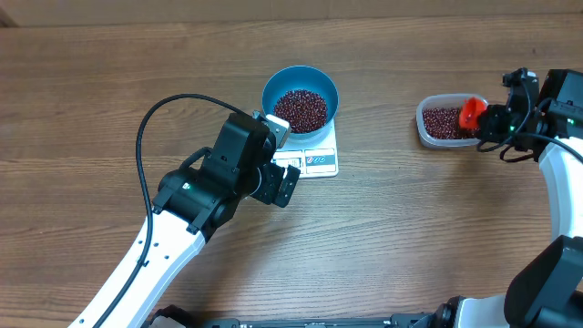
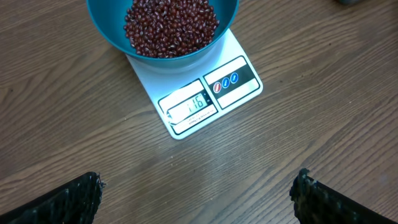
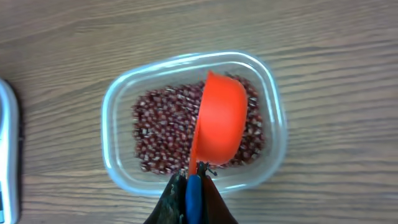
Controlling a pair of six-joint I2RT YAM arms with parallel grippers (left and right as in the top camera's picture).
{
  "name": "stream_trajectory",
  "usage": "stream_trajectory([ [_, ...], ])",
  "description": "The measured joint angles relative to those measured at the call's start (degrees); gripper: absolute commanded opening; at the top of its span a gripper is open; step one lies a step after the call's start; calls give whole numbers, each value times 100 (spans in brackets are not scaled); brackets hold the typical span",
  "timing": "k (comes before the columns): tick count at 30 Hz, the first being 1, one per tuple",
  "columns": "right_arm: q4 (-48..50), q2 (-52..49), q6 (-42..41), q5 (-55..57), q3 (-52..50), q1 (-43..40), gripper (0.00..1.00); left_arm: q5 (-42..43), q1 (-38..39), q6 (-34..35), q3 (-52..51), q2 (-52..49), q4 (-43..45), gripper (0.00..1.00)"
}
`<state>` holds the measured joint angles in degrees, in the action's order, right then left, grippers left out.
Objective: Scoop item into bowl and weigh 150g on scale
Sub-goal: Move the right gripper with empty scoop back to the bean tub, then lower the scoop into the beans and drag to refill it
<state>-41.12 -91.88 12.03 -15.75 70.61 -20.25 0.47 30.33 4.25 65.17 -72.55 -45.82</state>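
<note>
Left wrist: scale display, apparently 116

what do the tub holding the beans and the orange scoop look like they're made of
The tub looks like clear, glossy plastic: the beans show through its walls and its rounded rim catches the light. The scoop looks like opaque orange plastic, smooth with a soft sheen and no visible texture; probably moulded, though that is a guess.

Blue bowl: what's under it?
The white scale sits under the bowl. Its display and buttons stick out at one edge; the rest of its top is hidden by the bowl.
</note>
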Motion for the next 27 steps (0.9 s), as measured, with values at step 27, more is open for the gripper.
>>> stream_trajectory([
  [27, -103, -603, 0, 256, 0, 4, 4, 0, 0, 0, 0, 0, 0, 100],
])
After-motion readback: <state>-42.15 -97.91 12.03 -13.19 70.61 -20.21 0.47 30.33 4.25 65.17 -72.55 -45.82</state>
